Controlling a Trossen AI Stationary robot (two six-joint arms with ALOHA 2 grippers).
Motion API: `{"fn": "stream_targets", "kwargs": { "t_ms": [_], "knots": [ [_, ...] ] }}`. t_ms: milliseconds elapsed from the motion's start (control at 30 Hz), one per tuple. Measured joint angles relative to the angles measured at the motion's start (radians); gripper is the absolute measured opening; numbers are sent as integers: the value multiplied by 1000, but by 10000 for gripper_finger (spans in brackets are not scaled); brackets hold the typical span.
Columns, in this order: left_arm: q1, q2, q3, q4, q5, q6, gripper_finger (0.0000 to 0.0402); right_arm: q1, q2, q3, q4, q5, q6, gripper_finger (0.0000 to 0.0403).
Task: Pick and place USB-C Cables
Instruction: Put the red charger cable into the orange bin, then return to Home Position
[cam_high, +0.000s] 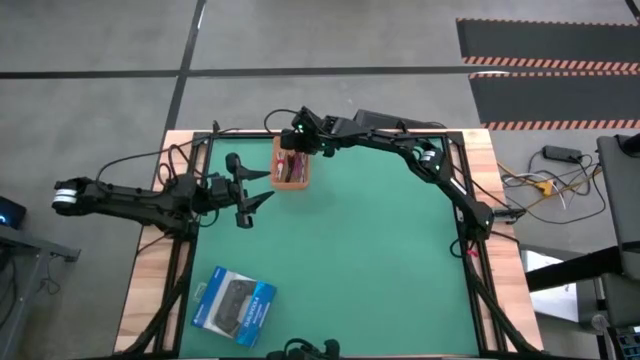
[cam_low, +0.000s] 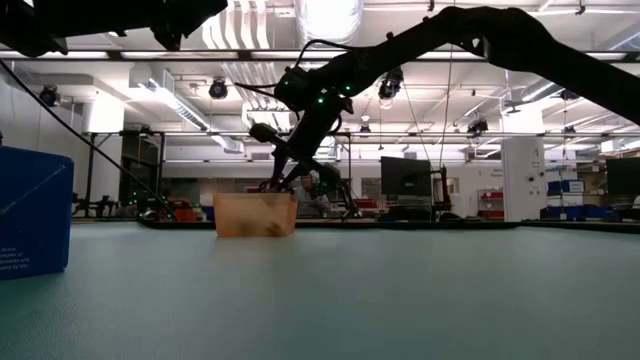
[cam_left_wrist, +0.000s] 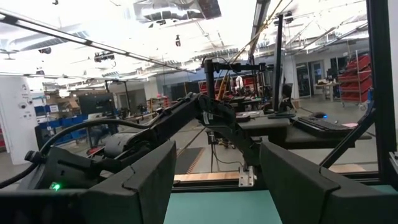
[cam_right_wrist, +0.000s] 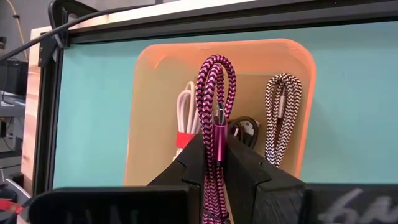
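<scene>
An orange bin (cam_high: 292, 180) stands on the green mat near the table's far edge. In it lie a white cable (cam_right_wrist: 186, 107), a black cable (cam_right_wrist: 246, 129) and a black-and-white braided cable (cam_right_wrist: 283, 115). My right gripper (cam_right_wrist: 216, 148) slants down over the bin (cam_low: 255, 215) and is shut on a magenta-pink braided cable (cam_right_wrist: 216, 81). My left gripper (cam_high: 266, 187) stands open just left of the bin, with nothing between its fingers (cam_left_wrist: 146, 183). My right gripper pinches the magenta-pink cable bundle between its two fingers (cam_right_wrist: 245, 163), around the connector (cam_right_wrist: 219, 134) partway along the bundle. The fingers lie along the cable and slant down from the table's right and far side. The looped end (cam_right_wrist: 216, 62) sticks out ahead of the fingertips over the bin's inside.
A blue-and-black box (cam_high: 233, 305) lies near the table's front left corner and shows at the left of the low view (cam_low: 30, 215). A black frame rail (cam_right_wrist: 186, 25) runs along the table's edge just beyond the bin. Open green mat (cam_high: 380, 250) spreads across the middle and right.
</scene>
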Motion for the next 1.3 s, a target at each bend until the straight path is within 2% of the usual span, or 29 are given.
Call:
{"fn": "stream_targets", "kwargs": {
  "t_ms": [433,800,1067,1167,1300],
  "knots": [
    [0,0,-3,14,0,-2,217,0,0,-1,-28,20,-30,33],
    [0,0,-4,14,0,-3,217,0,0,-1,-28,25,-34,96],
    [0,0,-4,14,0,-5,217,0,0,-1,-28,25,-50,121],
    [0,1,-4,14,0,-8,217,-2,-10,2,-43,21,-105,127],
    [0,2,-5,14,1,-32,217,9,-63,4,-54,17,-276,129]
  ]
}}
